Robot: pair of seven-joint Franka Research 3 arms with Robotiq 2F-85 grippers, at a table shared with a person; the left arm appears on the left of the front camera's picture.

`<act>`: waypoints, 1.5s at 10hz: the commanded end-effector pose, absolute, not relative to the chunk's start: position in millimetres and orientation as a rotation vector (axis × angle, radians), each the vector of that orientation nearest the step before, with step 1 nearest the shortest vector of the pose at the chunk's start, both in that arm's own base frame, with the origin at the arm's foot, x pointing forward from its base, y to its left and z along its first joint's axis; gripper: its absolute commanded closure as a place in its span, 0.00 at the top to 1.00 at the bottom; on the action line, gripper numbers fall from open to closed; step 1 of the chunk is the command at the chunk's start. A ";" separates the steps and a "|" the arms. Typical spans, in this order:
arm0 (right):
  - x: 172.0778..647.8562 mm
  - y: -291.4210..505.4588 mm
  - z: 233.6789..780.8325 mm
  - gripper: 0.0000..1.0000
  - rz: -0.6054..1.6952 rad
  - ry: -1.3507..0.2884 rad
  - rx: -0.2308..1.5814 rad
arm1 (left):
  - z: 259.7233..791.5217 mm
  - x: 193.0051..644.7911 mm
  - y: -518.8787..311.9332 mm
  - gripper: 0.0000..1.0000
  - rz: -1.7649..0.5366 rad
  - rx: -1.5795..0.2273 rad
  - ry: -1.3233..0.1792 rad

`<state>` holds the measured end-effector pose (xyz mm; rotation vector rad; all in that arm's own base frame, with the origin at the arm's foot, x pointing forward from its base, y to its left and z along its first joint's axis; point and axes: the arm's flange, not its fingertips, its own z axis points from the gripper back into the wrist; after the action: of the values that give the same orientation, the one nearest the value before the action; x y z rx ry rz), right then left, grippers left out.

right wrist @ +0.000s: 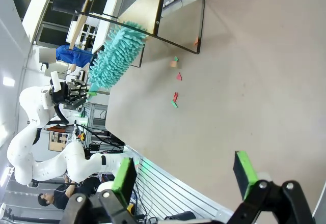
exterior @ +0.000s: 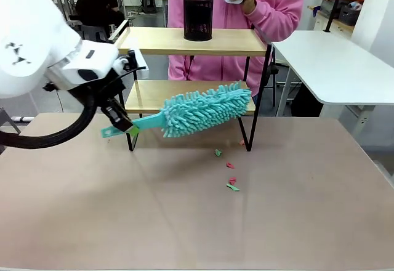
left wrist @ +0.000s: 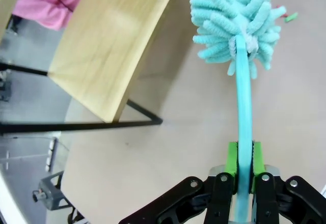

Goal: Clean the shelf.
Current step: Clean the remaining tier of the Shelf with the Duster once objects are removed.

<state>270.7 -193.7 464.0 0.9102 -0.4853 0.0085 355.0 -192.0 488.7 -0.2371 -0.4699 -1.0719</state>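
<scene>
clearly, left gripper [left wrist: 245,157] pinches the duster handle [left wrist: 244,102] — right gripper [right wrist: 184,172] gapes.

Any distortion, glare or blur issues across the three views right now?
Front view: even light, sharp, faint shadow under the duster on the table. Left wrist view: wide-angle lens bows the shelf board's edge; left gripper and duster handle in focus. Right wrist view: rolled sideways, table edge curved, bright wash-out at the left.
</scene>
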 end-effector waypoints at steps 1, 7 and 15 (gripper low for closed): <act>272.3 -192.7 463.9 1.00 0.028 -0.515 0.926 | 483.3 336.9 -170.9 0.13 -1.089 -0.268 -0.497; 272.3 -192.7 463.9 1.00 0.028 -0.515 0.926 | 494.4 283.2 -112.2 0.13 -1.229 -0.470 -0.663; 272.3 -192.7 463.9 1.00 0.028 -0.515 0.926 | 503.6 276.3 -53.2 0.13 -0.992 -0.664 -0.935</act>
<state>270.6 -193.8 464.0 0.9102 -0.4854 0.0085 325.1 -54.3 546.9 -0.6473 -0.8301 -1.0481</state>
